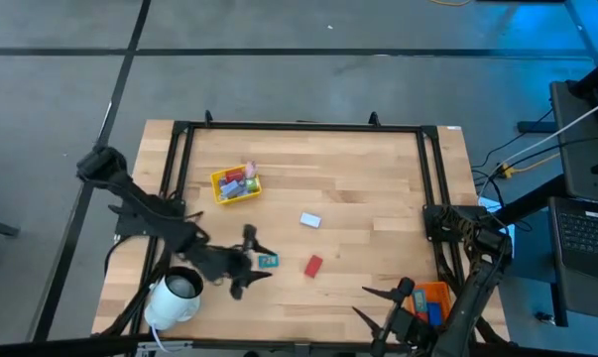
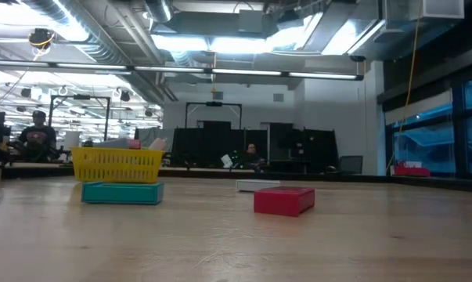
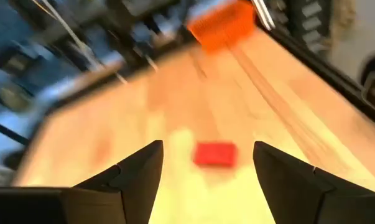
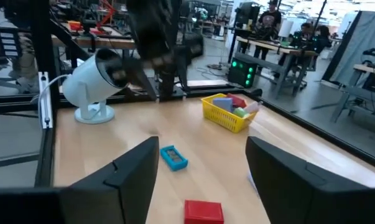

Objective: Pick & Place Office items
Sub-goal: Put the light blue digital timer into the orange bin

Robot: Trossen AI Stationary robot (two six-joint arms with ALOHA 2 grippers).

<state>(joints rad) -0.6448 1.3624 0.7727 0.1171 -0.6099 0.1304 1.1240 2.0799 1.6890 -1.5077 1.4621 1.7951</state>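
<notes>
— Black fingers of the left gripper [image 1: 256, 261] stand spread and hold nothing, over the table's [image 1: 358, 188] front-left part, just beside the teal piece [image 1: 268, 261].

— And the rest?

— Yellow tray [image 1: 236, 185] with pieces, then the light blue piece [image 1: 310, 220] and red piece [image 1: 313, 265] mid-table. The right gripper [image 1: 373, 302], spread and empty, hangs at the front edge by the orange tray [image 1: 432, 300].

Even overhead lighting, soft shadows on the table [image 1: 358, 198]; left wrist view motion-blurred; ceiling lights [image 2: 212, 43] glare in low view.
</notes>
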